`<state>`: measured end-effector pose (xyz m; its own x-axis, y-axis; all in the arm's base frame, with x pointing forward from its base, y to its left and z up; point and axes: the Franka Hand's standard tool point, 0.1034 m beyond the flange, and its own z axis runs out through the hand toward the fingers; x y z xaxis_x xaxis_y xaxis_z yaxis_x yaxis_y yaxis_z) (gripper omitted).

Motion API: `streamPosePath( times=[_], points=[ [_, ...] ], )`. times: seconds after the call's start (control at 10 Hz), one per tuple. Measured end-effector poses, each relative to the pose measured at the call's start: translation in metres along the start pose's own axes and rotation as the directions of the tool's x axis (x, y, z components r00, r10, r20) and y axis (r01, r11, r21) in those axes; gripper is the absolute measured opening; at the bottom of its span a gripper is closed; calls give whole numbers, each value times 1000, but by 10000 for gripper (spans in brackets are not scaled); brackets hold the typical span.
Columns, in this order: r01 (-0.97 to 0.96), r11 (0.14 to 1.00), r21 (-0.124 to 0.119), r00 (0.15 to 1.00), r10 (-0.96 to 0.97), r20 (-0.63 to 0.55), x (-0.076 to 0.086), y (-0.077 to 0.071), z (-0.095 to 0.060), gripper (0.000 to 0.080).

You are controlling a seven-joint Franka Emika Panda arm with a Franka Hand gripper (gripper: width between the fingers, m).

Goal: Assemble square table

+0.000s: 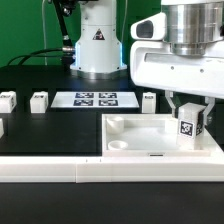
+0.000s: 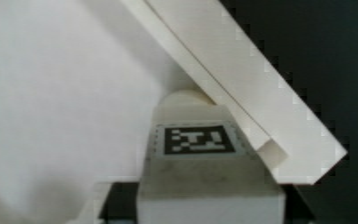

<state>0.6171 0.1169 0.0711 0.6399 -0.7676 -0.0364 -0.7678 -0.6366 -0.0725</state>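
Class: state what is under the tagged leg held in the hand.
Under the leg, gripped by the hand, lies the table top, near its corner. Whether a socket sits right below is covered.

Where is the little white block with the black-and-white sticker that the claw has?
In the exterior view the leg is on the right, clamped in the gripper, over the right end of the square table top, close to its raised rim.

**No Words, Just Marks**

No letters or numbers clear enough to read. A black triangle sign (image 1: 98,37) on the robot base (image 1: 97,55), at one edge of the tabletop. Four black-and-white square tags (image 1: 97,99) on the marker board (image 1: 60,100), just in front of that base. One more tag (image 2: 201,138) on the white leg (image 2: 194,110), toward the opposite edge.
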Motion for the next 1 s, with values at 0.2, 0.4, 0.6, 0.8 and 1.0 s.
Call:
streamPosePath(
  times=[0.2,0.4,0.6,0.8,1.0],
  points=[
    [-171,985,-1,985,171,-3,0,0,0,292],
    [-350,937,-5,937,350,-3,-2,0,0,292],
    [-431,902,-1,902,431,12,0,0,0,292],
    [-438,899,0,899,438,13,-1,0,0,292],
    [-357,934,2,934,357,13,-1,0,0,534]
  ],
)
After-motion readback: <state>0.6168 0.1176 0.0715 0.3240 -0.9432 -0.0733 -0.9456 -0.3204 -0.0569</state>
